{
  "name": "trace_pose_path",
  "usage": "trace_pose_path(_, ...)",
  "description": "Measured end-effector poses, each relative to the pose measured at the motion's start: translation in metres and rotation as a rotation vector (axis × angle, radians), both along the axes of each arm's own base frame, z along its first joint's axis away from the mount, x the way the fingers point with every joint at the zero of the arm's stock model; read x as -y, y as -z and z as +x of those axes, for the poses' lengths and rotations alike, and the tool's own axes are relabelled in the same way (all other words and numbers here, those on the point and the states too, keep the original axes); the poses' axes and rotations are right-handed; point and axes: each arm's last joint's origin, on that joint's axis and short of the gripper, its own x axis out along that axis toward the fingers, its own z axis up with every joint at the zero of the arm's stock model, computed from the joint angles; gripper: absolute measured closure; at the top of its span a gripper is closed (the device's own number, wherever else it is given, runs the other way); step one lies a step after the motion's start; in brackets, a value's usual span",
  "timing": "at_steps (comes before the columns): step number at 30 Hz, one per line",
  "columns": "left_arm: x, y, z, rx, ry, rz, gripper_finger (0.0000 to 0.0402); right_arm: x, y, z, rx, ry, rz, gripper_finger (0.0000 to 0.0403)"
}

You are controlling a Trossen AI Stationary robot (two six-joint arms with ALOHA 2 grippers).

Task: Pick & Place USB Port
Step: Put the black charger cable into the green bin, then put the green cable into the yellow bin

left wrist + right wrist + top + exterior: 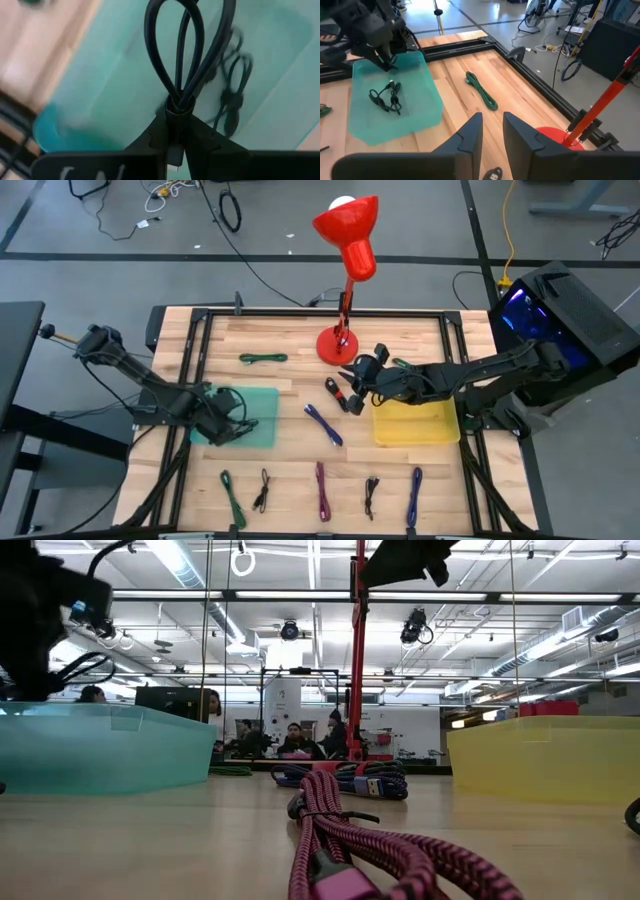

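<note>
Now, on the left, the left gripper (222, 423) hangs over the teal bin (262, 400). Its fingers are pinched on a black cable (187, 55), w/ the loops sticking up out of the grip. Another black cable (386, 97) already lies in that bin, right under the held one.

Next, the middle of the table. A green cable (263, 358) lies on the far side, left of the red lamp (346, 240). A blue cable (323, 423) sits between the 2 bins. Along the near edge there is a row of cables: green, black, a pink cable (322, 489), black & blue.

On the right, the right gripper (352, 376) hangs high by the lamp, just left of the yellow bin (415, 424). Its fingers are a bit apart, w/ nothing clearly held. Well below them sits a small black and red cable bundle.

What could go wrong? The left fingers hold the cable near one end, so the loops may swing & catch on the bin wall. If the grip lets go too high, the cable may bounce out or tangle w/ the one inside. On the right, the gripper is close to the lamp, so a fast move could bump it & tip the lamp.
</note>
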Motion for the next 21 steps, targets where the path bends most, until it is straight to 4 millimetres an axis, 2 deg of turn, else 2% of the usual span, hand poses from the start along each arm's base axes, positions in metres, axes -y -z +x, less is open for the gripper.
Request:
trace_pose_path(4,-0.002,0.017,-0.010,-0.062,-0.046,-0.001,0.0359,0.000,0.000,0.000,-0.002,-0.001,-0.003,0.0325)
trace_pose_path(8,-0.006,0.025,-0.013,-0.056,-0.080,0.048,0.0297,0.000,0.000,0.000,-0.003,-0.002,-0.005,0.0325)
trace_pose_path(12,-0.007,0.025,-0.013,-0.074,-0.072,0.041,0.0228,0.000,0.000,0.000,-0.003,-0.002,-0.005,0.0325)
trace_pose_path(15,-0.007,0.026,-0.013,-0.087,-0.050,0.033,0.0192,0.000,0.000,0.000,-0.003,-0.002,-0.005,0.0325)
trace_pose_path(17,-0.007,0.023,-0.012,-0.081,-0.021,0.054,0.0178,0.001,0.000,0.000,-0.003,0.001,-0.005,0.0325)
trace_pose_path(21,-0.011,0.002,-0.005,0.026,-0.005,0.218,0.0170,0.006,0.000,0.001,-0.003,0.017,-0.005,0.0325)
